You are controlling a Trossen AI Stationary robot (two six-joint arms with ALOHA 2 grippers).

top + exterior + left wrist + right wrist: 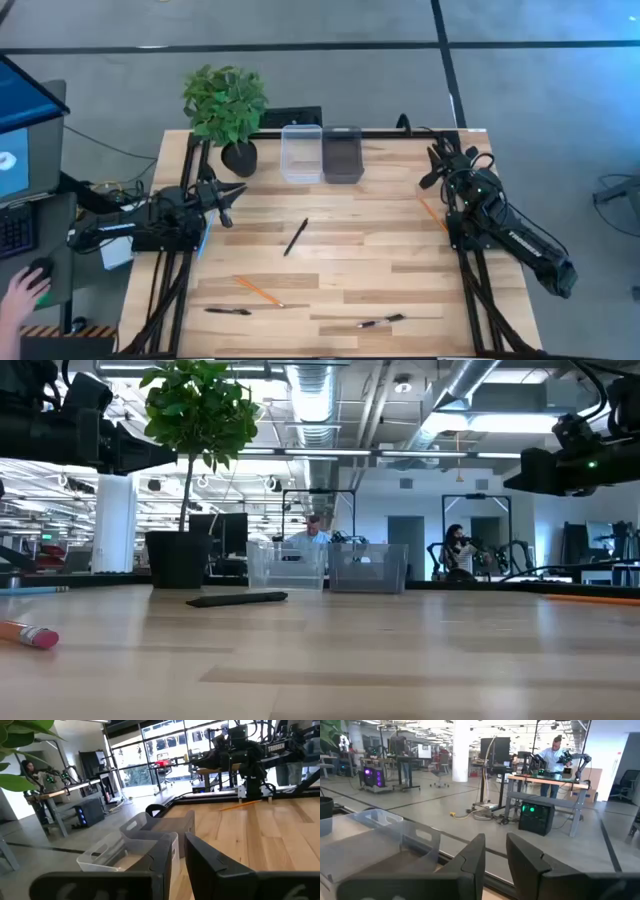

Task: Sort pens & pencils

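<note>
High view shows the left gripper (228, 196) sitting at the left edge of the table (340, 250), up off the wood, with nothing in it. In the left wrist view its two fingers (160, 855) have a small gap between them, so it looks let go, not squeezing. The right gripper (437, 160) waits near the far right corner of the table. Its fingers (472, 855) also have a small gap and hold nothing.

Now look out from the grippers. Two bins stand side by side at the far edge of the table, a clear bin (301, 153) and a dark bin (342, 154). Both bins look empty from above, as far as I can tell.

The pens are all out on the wood. One pen (296, 237) lies in the middle, one pen (228, 311) lies near the front left, and one pen (380, 321) lies near the front right.

The pencils are out too. One pencil (259, 290) lies near the front left, close to a pen but not touching it. One more pencil (432, 212) lies at the right side, near the right arm.

So I think the sorting has not really started. Every pen and pencil I can see has yet to go in a bin.
</note>
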